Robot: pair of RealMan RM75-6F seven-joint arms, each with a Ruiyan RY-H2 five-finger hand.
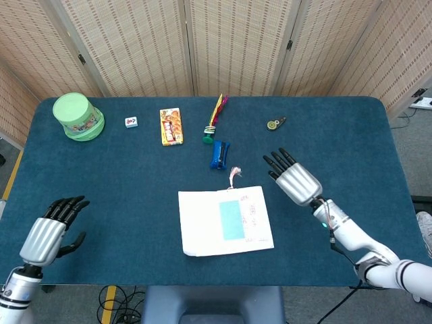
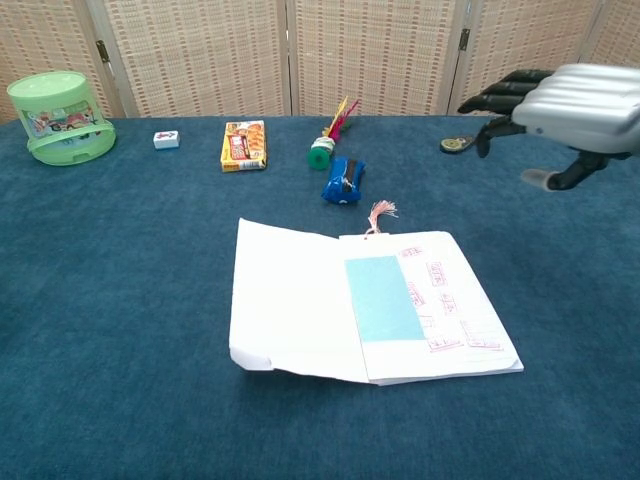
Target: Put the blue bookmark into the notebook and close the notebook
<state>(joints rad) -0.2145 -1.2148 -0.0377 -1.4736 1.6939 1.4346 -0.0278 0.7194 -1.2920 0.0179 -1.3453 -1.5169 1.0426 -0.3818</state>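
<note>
Blue-felt counter (image 1: pixel 351 145), wicker screens behind. Notebook (image 1: pixel 226 221) lies open, near-centre, blue bookmark (image 1: pixel 231 219) flat on its right page beside the spine, long axis near-to-far, tassel poking past the far edge. Right hand (image 1: pixel 291 179) hovers just right of it, released, farther back. Left hand (image 1: pixel 50 231) empty, well apart, far left. Closing not yet done.

We list: bookmark (image 2: pixel 384 298) on open notebook (image 2: pixel 300 305); sharpener (image 2: pixel 343 180) behind it; tub (image 2: pixel 60 116) far left.

Blue table (image 1: pixel 351 135), open notebook (image 1: pixel 202 226), green tub (image 1: pixel 78 116), snack box (image 1: pixel 171 126), blue sharpener (image 1: pixel 219 154)
</note>
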